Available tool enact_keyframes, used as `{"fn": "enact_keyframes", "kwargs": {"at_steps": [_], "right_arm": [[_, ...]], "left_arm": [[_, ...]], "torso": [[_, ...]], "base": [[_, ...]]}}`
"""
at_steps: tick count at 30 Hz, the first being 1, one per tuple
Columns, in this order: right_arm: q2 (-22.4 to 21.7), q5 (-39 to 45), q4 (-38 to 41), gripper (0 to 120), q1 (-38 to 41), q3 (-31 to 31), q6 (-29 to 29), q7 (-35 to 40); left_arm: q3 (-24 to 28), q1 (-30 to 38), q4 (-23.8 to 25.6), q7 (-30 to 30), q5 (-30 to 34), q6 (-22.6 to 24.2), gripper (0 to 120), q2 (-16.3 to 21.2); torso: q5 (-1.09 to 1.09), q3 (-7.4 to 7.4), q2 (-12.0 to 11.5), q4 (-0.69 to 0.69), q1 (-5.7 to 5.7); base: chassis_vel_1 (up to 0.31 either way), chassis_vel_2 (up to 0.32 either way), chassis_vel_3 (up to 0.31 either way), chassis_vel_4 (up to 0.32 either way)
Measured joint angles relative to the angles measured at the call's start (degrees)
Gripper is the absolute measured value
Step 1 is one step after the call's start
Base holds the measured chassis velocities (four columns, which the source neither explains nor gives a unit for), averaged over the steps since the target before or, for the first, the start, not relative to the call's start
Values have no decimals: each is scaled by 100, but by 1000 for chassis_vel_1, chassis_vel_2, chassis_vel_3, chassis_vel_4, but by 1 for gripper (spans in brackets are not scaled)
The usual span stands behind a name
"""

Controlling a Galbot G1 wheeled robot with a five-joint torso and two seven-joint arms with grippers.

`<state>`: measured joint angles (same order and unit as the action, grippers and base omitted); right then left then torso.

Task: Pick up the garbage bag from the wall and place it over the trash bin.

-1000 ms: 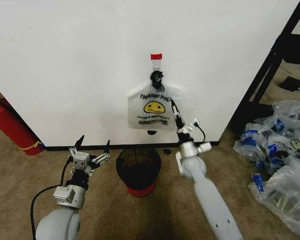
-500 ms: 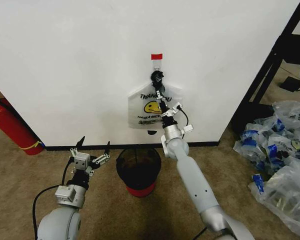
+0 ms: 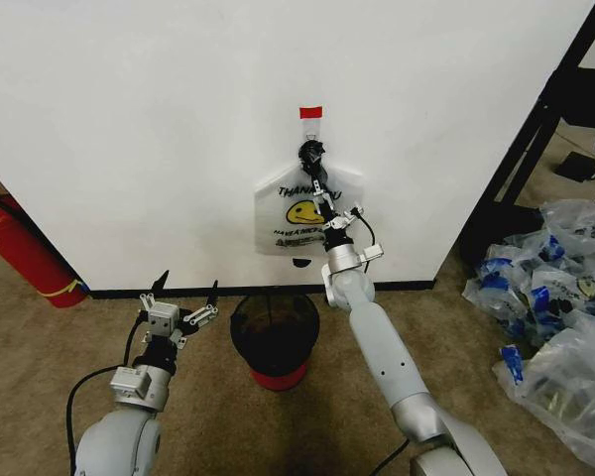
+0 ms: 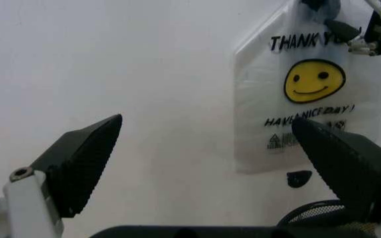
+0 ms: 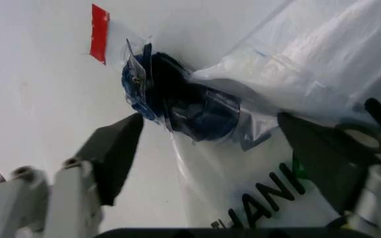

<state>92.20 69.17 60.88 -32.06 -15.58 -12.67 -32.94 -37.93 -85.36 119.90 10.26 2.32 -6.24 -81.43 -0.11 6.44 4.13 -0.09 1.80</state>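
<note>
A large plain white panel point(image 3: 159, 129) was seen filling most of the scene ahead, evenly lit, with a black strip point(image 3: 178, 293) running along its base. The floor point(image 3: 40, 367) was covered in brownish low-pile carpet. A red fire extinguisher point(image 3: 20, 253) was leaned at the far left edge of the panel. To the right, a black metal frame point(image 3: 531, 129) was set at a slant beside the panel's edge, and clear plastic bags with blue labels point(image 3: 555, 297) were heaped on the carpet near it.
</note>
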Motion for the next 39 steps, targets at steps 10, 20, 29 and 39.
{"fn": "enact_keyframes", "kwargs": {"at_steps": [10,20,29,39], "right_arm": [[-5,-108,54,73,51,36,7,0],[-5,-117,-12,80,159,53,17,-9],[-6,-190,107,75,115,129,48,-108],[-6,-269,78,70,104,74,48,-109]], "left_arm": [[-2,-40,7,6,6,-26,100,61],[-23,-81,29,7,3,-55,100,71],[-13,-114,28,7,-17,-129,100,26],[-1,-129,-25,0,-22,-204,100,21]], "torso": [[0,0,0,1,0],[0,0,0,0,0],[0,0,0,0,0],[0,0,0,0,0]], "base": [[0,0,0,0],[0,0,0,0],[0,0,0,0],[0,0,0,0]]}}
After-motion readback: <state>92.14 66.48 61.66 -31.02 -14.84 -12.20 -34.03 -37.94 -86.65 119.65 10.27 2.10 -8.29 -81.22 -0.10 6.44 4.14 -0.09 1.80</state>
